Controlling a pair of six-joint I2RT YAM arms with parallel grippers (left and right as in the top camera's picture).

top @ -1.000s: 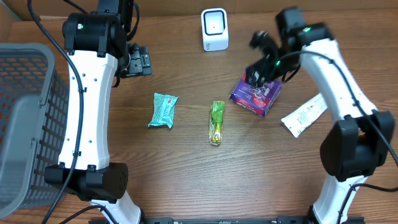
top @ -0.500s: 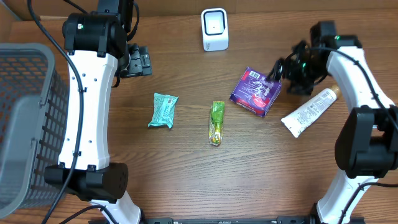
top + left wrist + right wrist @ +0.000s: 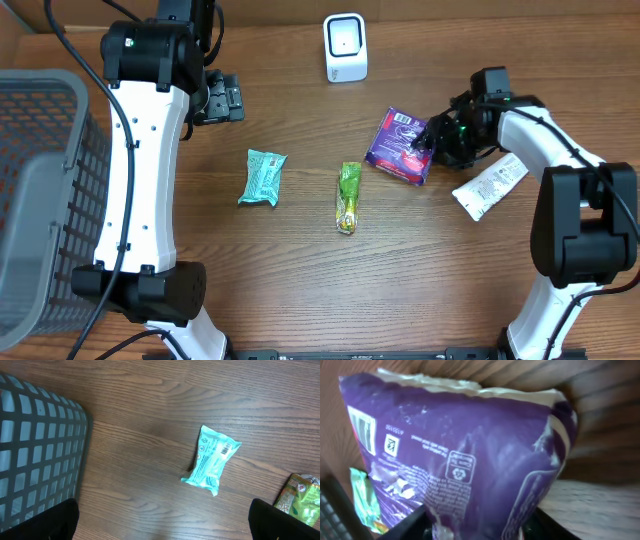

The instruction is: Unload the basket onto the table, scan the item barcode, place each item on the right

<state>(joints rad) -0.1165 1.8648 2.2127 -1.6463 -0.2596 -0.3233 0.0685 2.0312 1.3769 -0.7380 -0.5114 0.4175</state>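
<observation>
A purple snack packet (image 3: 397, 145) lies right of the table's middle, its right edge between the fingers of my right gripper (image 3: 430, 150). In the right wrist view the purple packet (image 3: 470, 450) fills the frame, with a barcode (image 3: 362, 430) at its left side, and my right gripper (image 3: 480, 527) is shut on its lower end. A white scanner (image 3: 345, 47) stands at the back centre. My left gripper (image 3: 225, 100) hangs open at the back left, and in the left wrist view this gripper (image 3: 162, 522) has only bare table between its fingers.
A teal packet (image 3: 262, 177) and a green packet (image 3: 348, 197) lie mid-table; the teal packet (image 3: 212, 457) shows its barcode. A white tube (image 3: 490, 184) lies right of the purple packet. A grey wire basket (image 3: 40, 200) stands at the left edge.
My right gripper swung out to the right, came back low to the purple packet's right edge and closed on it. The packet shifted slightly left. The left arm stayed still.
</observation>
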